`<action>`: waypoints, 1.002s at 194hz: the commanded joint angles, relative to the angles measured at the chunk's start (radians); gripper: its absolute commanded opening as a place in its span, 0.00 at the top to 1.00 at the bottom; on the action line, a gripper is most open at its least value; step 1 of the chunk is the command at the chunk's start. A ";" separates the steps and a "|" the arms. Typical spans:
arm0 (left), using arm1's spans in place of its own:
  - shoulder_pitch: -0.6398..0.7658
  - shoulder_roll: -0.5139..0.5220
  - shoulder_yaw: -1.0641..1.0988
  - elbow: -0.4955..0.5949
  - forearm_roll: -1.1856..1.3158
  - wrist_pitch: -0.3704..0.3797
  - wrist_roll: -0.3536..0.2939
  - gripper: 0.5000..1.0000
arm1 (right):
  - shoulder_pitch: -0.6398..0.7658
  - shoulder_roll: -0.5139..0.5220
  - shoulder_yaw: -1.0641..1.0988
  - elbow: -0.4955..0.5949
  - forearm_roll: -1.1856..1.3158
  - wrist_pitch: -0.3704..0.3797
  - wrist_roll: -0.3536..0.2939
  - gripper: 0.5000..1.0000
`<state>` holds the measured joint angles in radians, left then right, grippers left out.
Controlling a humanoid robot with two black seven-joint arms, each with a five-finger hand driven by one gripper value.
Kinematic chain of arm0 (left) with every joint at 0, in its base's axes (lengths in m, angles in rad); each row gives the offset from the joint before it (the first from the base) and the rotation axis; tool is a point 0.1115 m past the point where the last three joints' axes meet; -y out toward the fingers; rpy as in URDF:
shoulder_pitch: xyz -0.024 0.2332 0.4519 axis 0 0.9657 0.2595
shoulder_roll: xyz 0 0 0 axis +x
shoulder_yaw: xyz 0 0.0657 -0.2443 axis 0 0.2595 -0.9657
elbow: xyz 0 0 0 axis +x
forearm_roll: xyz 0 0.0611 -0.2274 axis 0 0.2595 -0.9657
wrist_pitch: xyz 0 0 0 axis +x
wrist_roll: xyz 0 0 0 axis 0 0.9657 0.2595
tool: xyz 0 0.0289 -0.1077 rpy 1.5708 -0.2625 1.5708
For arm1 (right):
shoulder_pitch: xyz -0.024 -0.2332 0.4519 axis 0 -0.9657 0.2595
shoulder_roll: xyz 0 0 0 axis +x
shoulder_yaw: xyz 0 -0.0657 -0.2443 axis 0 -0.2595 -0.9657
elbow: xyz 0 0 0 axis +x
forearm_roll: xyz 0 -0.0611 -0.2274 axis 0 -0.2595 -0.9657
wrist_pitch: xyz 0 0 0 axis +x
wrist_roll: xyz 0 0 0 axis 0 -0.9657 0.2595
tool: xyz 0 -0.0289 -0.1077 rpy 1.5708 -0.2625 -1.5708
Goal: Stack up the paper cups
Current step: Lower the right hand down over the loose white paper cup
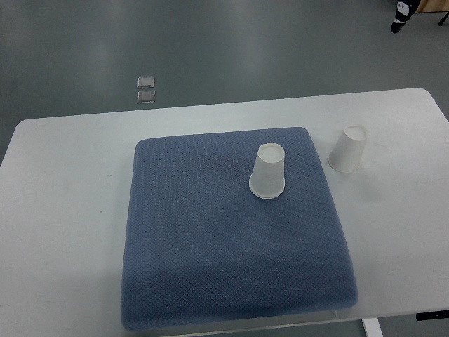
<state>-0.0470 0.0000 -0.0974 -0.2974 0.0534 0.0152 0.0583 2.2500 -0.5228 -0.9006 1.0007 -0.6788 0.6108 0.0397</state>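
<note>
While only the right robot hand's tip shows, one white paper cup (268, 172) stands inverted on the blue mat (210, 246), another (349, 149) beside it.

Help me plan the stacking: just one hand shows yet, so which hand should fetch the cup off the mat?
Probably the right. The loose paper cup stands upside down on the bare table, right of the blue mat, nearer the right arm's side.

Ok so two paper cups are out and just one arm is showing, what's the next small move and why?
Probably bring the right arm in toward the paper cup on the bare table, right of the blue mat. It stands upside down nearest the right edge, apart from the upside-down paper cup on the mat, so lifting it onto that one would make the stack. Only the right robot hand is partly in view.
</note>
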 commanded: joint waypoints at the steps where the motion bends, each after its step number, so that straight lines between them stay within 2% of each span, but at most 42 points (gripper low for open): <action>1: -0.001 0.000 0.001 0.000 0.002 0.000 0.000 0.00 | 0.003 -0.006 -0.001 0.002 -0.008 0.000 0.000 0.14; 48: -0.001 0.000 0.001 0.001 0.000 0.000 0.000 0.00 | -0.095 -0.009 -0.014 0.002 -0.015 0.000 -0.006 0.14; 88: 0.001 0.000 -0.002 0.001 0.000 0.000 0.000 0.00 | -0.236 -0.002 -0.014 -0.001 -0.019 0.000 -0.009 0.15; 107: -0.001 0.000 0.001 0.001 0.000 0.000 0.000 0.00 | -0.302 0.003 -0.012 -0.007 -0.015 -0.077 -0.024 0.15; 131: -0.001 0.000 0.001 0.001 0.000 0.002 0.000 0.00 | -0.394 0.009 0.002 -0.010 0.005 -0.221 -0.075 0.15; 153: -0.001 0.000 0.001 0.000 0.000 0.000 0.000 0.00 | -0.495 0.033 0.005 -0.053 0.031 -0.347 -0.087 0.15; 194: -0.001 0.000 0.001 0.003 0.000 0.002 0.000 0.00 | -0.609 0.109 0.006 -0.125 0.108 -0.441 -0.093 0.15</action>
<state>-0.0466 0.0000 -0.0967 -0.2965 0.0535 0.0168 0.0583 1.6874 -0.4369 -0.8930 0.9031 -0.6104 0.2084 -0.0522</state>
